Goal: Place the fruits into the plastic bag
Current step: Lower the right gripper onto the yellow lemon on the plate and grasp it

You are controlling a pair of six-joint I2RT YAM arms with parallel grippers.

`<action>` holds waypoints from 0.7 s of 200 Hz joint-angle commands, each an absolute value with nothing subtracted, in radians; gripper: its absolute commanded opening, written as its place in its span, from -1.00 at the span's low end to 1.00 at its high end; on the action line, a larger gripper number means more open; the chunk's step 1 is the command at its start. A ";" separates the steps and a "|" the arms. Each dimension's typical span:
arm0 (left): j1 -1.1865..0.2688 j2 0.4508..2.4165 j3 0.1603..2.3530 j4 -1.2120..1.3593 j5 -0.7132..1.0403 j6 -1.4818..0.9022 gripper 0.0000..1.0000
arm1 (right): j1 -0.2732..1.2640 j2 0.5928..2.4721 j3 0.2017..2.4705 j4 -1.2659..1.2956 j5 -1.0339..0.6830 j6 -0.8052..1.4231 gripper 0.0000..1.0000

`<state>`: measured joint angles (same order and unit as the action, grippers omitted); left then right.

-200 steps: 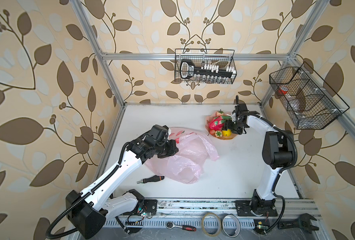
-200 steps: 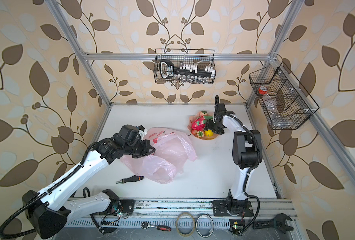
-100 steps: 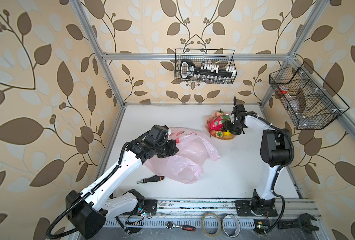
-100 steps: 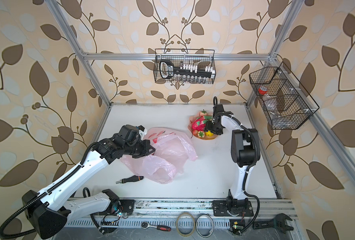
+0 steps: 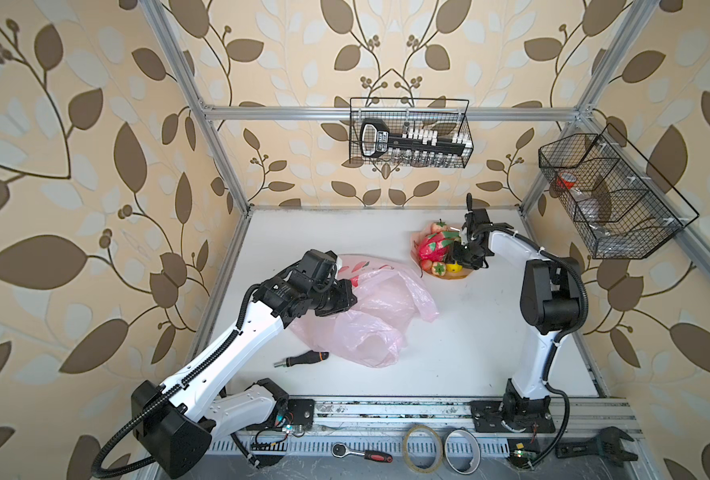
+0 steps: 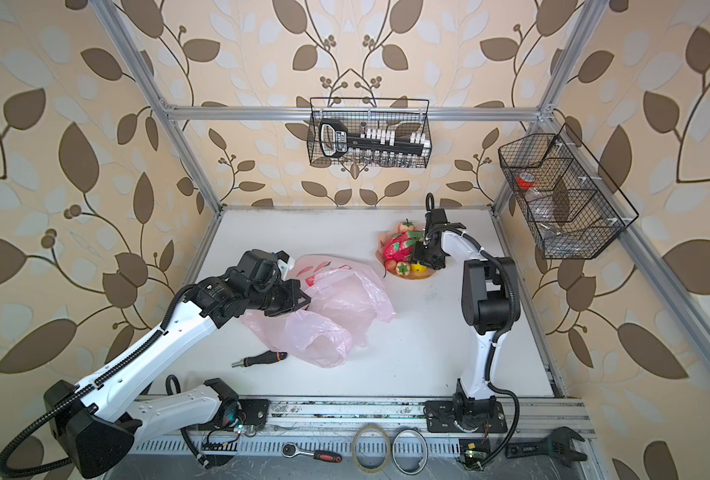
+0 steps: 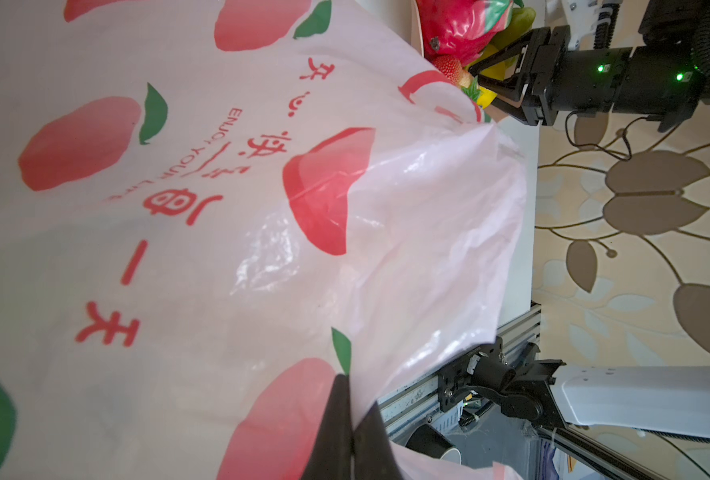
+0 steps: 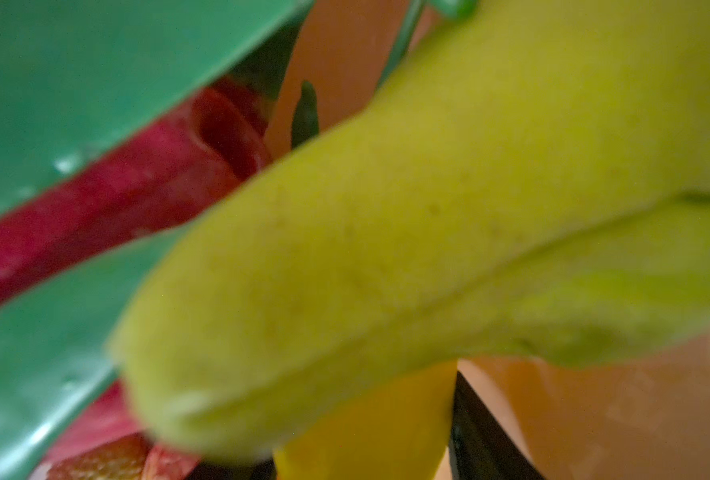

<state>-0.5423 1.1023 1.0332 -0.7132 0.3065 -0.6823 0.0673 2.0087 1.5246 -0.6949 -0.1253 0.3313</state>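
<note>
Left fingers (image 7: 336,415) clamped on bag (image 7: 220,208) edge. Right fingers (image 7: 511,99) part-open at lemon (image 5: 453,267) on plate (image 5: 458,276), beside dragon fruit (image 5: 435,245); contact cannot be told.

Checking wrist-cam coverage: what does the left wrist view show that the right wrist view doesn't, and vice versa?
Left wrist only: the left gripper, jaws shut on the plastic bag; the right gripper, jaws apart, next to a strawberry.
Right wrist only: the plate, its orange surface under the fruit, close and blurred.
Both: the dragon fruit, green pear and yellow lemon.
</note>
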 commanded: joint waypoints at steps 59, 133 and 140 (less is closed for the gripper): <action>-0.538 1.084 1.031 -0.689 0.333 -0.672 -1.00 | 0.071 1.900 1.506 -0.744 -0.126 0.305 -0.31; -0.538 1.110 1.039 -0.676 0.355 -0.662 -1.00 | 0.065 1.766 1.445 -0.768 -0.159 0.320 -0.38; -0.538 1.113 1.041 -0.675 0.357 -0.661 -1.00 | 0.064 1.754 1.444 -0.771 -0.161 0.322 -0.39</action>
